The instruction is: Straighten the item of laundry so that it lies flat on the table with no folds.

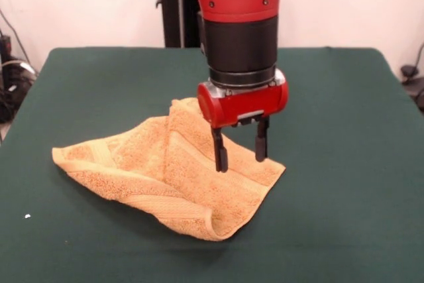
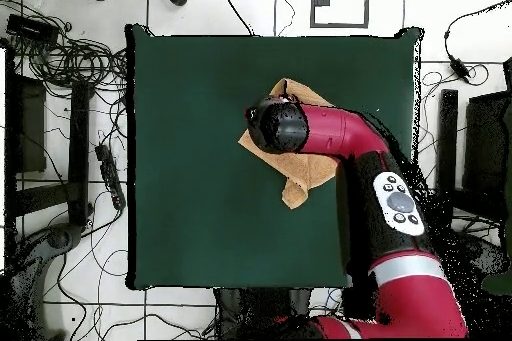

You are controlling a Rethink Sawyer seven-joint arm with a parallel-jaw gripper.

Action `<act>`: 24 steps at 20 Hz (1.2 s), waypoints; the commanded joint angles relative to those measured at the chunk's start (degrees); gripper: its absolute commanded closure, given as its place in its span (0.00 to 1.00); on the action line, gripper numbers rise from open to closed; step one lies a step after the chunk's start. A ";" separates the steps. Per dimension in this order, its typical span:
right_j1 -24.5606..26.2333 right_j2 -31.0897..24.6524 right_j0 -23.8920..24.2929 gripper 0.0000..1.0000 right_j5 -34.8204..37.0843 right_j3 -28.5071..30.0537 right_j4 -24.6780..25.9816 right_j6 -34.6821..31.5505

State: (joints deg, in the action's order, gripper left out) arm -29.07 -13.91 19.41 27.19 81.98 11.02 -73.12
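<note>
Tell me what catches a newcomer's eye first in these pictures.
The red and black arm, coming down at the table's middle, its gripper open just above the towel. Under it the golden-orange towel lies crumpled and folded over itself, bright against the dark green top.

Count on inspection: one table point(image 1: 344, 164), green-topped. One towel point(image 1: 165, 170), golden-orange, lying on it. One robot arm point(image 1: 232, 4), red and black, carrying one gripper point(image 1: 241, 151) with two black fingers point(image 1: 220, 154). One small white speck point(image 1: 27, 216) on the table.
</note>
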 commanded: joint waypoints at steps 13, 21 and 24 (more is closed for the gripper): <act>10.90 1.19 -3.93 0.00 -5.90 7.04 -5.31 -15.65; 12.20 2.75 -4.20 0.00 -6.84 6.64 -5.06 -15.15; 12.65 3.21 -4.32 0.00 -7.42 6.62 -5.21 -14.99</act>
State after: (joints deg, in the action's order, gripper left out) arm -20.15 -10.86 17.04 21.59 84.01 8.00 -73.21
